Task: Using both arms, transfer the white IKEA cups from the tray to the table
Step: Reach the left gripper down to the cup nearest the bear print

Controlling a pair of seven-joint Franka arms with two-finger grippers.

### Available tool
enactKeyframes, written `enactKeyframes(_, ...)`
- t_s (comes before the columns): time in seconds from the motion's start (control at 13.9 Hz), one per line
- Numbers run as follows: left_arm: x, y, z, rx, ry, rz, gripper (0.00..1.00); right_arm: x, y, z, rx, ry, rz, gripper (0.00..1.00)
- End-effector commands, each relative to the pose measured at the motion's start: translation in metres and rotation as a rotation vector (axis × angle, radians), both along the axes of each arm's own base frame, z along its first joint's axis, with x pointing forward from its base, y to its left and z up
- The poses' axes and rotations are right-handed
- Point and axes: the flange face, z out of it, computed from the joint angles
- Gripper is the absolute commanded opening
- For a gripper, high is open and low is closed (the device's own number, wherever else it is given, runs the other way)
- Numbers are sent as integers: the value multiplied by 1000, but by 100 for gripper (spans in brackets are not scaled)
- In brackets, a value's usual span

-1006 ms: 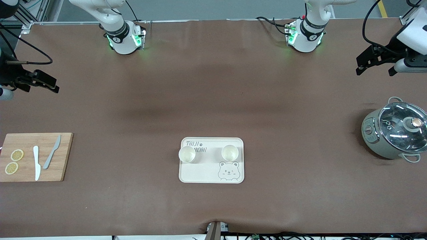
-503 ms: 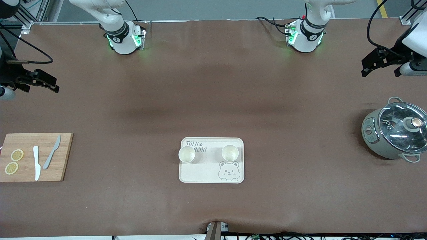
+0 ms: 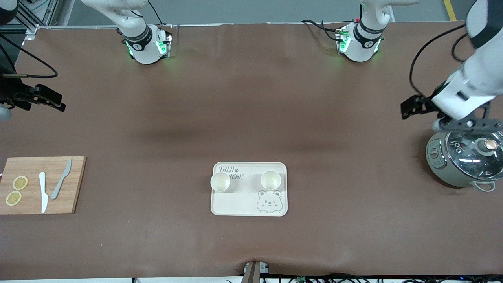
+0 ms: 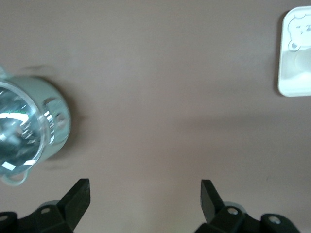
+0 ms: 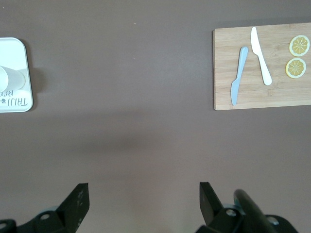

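Both white IKEA cups sit upright on the bear-printed tray (image 3: 228,204), in its half farther from the front camera. First cup (image 3: 220,182) is at the tray edge toward the right arm's end, next to the printed lettering. Second cup (image 3: 270,180) is toward the left arm's end, just above the bear face. Cups are apart, not touching. Tray is mid-tabletop (image 3: 251,118), on the side nearer the front camera.

Left hand (image 4: 145,194): fingers spread wide, nothing between them. It's up over the tabletop beside the grey-green pot (image 3: 463,159) with the glass lid, at the left arm's end. Pot and a tray corner both show in the left wrist view.

Right hand (image 5: 144,196): fingers spread wide too, empty. It's over bare tabletop at the right arm's end, well apart from the tray.

Wooden cutting board (image 3: 74,184) sits at the right arm's end, carrying a white knife (image 3: 43,192), a grey knife (image 3: 61,179) and two lemon slices (image 3: 20,182).
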Motion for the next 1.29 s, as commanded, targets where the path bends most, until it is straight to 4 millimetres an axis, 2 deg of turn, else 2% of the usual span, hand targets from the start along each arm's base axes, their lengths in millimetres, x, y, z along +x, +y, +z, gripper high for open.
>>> enactKeyframes(0.0, 31, -36, -35, -14, -24, 14, 100, 4, -6, 1, -4, 4, -9, 100)
enactKeyframes(0.14, 38, -61, -57, -23, -31, 39, 100, 4, -7, 0, -4, 7, -11, 100)
enactKeyframes(0.22, 39, -79, -65, -29, -41, 54, 100, 6, -7, -6, -3, 18, -11, 100)
enactKeyframes(0.29, 40, -97, -76, -33, -45, 78, 100, 13, -7, -21, -1, 43, -10, 100)
enactKeyframes(0.5, 40, -148, -110, -44, -58, 182, 100, 12, -4, -19, 2, 47, -6, 100)
enactKeyframes(0.72, 39, -197, -151, -68, -82, 273, 100, 21, 0, -37, 3, 71, -16, 100)
enactKeyframes(0.86, 34, -228, -181, -77, -88, 299, 100, 22, -3, -35, 3, 68, -26, 100)
enactKeyframes(0.93, 37, -236, -197, -94, -98, 326, 100, 22, -5, -34, 3, 64, -27, 100)
enactKeyframes(1.15, 46, -258, -237, -172, -158, 411, 100, 27, -9, -49, 5, 89, -35, 100)
enactKeyframes(1.22, 50, -270, -249, -204, -180, 427, 99, 26, -7, -46, 3, 90, -29, 100)
